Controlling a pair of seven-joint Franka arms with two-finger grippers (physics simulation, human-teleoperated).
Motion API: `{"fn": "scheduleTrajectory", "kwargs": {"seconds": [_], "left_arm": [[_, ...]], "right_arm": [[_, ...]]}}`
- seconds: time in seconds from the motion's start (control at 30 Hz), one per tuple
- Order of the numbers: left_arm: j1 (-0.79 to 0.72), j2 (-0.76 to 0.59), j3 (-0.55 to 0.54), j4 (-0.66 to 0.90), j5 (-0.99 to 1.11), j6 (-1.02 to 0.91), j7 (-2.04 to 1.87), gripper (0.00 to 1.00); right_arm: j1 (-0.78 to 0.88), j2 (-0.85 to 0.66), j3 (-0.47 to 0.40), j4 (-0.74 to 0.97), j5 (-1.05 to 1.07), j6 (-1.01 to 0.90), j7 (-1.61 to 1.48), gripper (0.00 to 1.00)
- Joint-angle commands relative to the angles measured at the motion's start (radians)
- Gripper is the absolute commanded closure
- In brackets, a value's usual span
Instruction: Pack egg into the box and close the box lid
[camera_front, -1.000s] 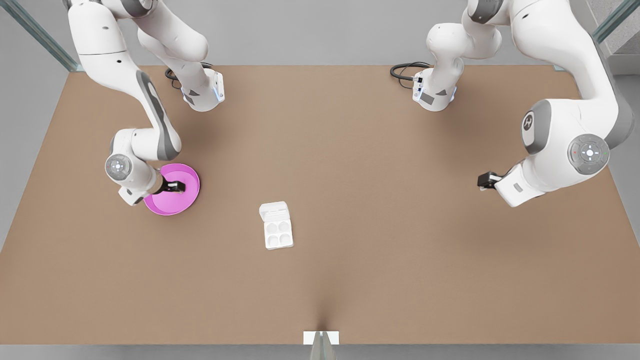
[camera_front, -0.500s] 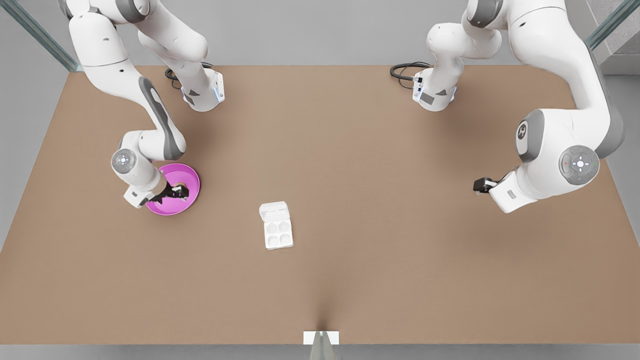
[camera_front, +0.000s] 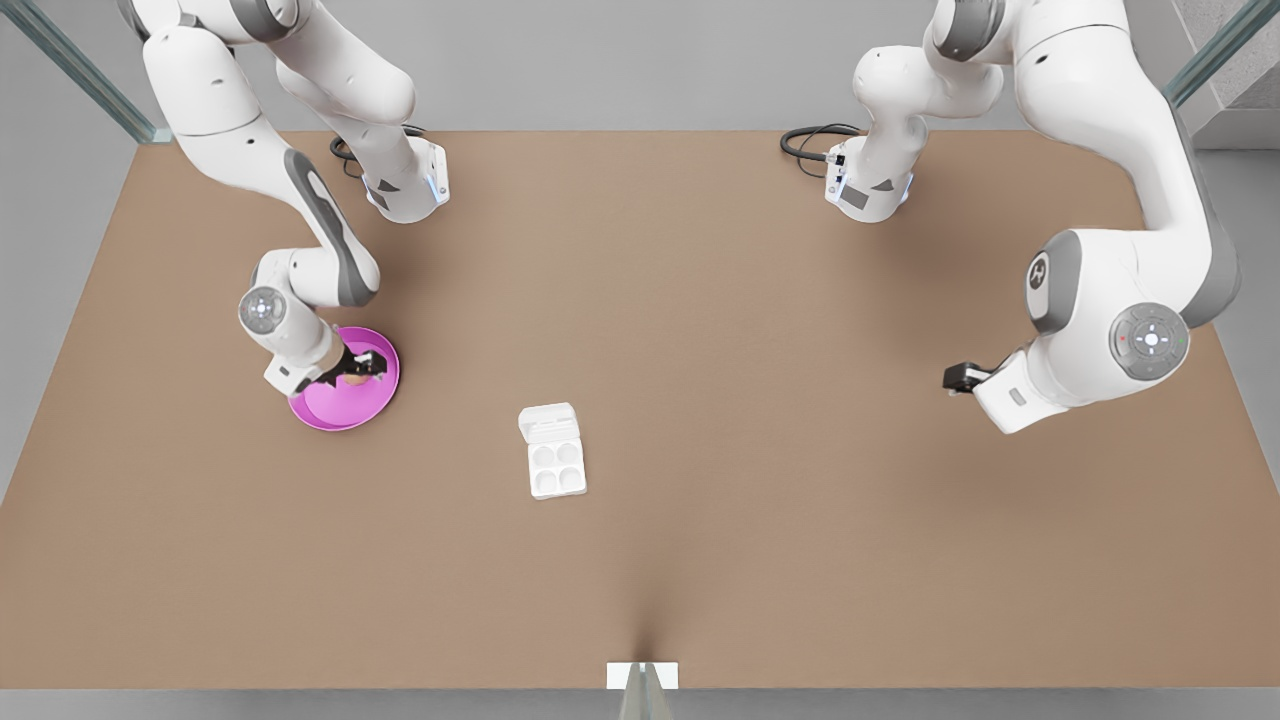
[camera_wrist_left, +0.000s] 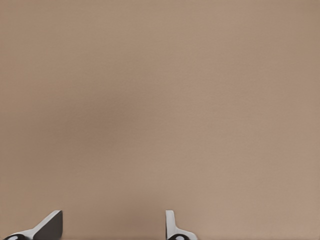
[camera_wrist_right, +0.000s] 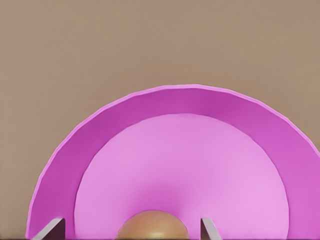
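Right claw (camera_front: 368, 368): on the arm at the front view's left, down over the pink plate (camera_front: 345, 405). Its wrist view shows two finger tips (camera_wrist_right: 50, 229) spread apart, one on each side of the egg, with clear gaps between; open, nothing gripped.

Egg (camera_wrist_right: 153, 225): tan-brown, smooth, lying on the floor of the pink plate, between the right claw's tips and not touched by them. In the front view it is mostly hidden under the claw.

Pink plate: round, raised rim, flat on the table (camera_front: 700, 300) toward the front view's left, well apart from the box.

Box (camera_front: 556, 467): white carton near the table's middle, four round cups in a two-by-two grid, all four bare.

Box lid (camera_front: 547, 420): laid open, flat beyond the tray's far short edge, hinged there.

Left claw (camera_front: 955, 377): on the arm at the front view's right, held above bare table, well apart from the box and the plate; this arm waits. Its wrist view shows two finger tips (camera_wrist_left: 47, 226) parted wide over plain brown surface; open, holding nothing.

Table: brown, matte; a black cable (camera_front: 812, 140) loops by the arm base at the far edge on the front view's right.
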Motion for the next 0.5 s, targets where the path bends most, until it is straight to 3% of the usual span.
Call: {"fn": "scheduleTrajectory", "kwargs": {"seconds": [0.0, 0.47], "left_arm": [[0.001, -0.002, 0.0, 0.001, 0.0, 0.007, 0.002, 0.0], [0.001, -0.004, 0.0, 0.001, 0.0, 0.009, 0.002, 0.0]], "right_arm": [[-0.001, -0.007, 0.0, -0.023, 0.001, 0.047, -0.024, 0.0], [-0.041, 0.022, -0.003, -0.01, -0.008, 0.082, -0.03, 0.0]]}}
